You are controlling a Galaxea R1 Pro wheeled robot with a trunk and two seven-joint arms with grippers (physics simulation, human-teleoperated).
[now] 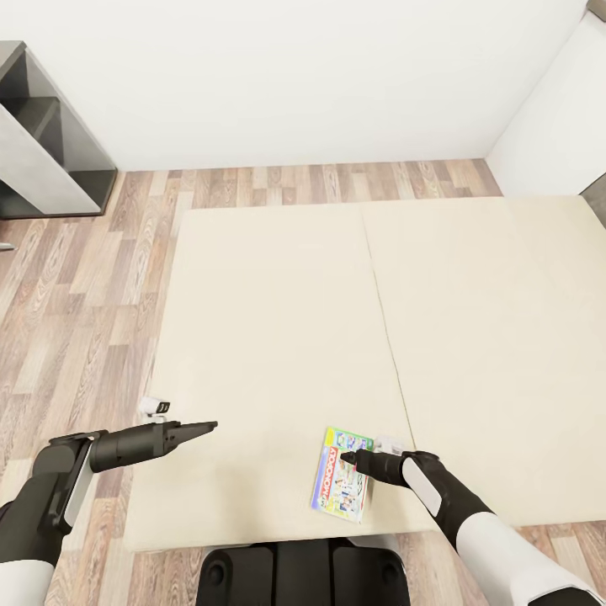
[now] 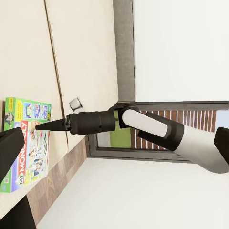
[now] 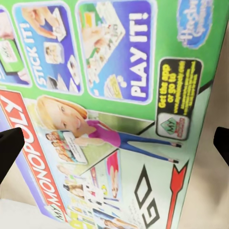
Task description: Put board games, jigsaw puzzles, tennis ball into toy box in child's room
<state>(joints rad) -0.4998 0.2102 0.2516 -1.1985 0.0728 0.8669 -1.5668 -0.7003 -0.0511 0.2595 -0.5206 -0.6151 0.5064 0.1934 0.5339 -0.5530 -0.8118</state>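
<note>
The Monopoly box (image 1: 341, 470) lies flat on the bed (image 1: 278, 337) directly beneath the wide-open, empty right gripper (image 1: 347, 459).

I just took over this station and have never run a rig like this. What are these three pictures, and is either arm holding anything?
It is a simulated two-armed robot. The head view looks down over a beige bed with one Monopoly box near its close edge. The left gripper hovers over the bed, wide open and empty. The right gripper sits just above the box. The left wrist view looks sideways across the bed at the right arm and the box. The right wrist view looks straight down at the box, with one of the fingers at each side, open. Nothing is held yet.
</note>
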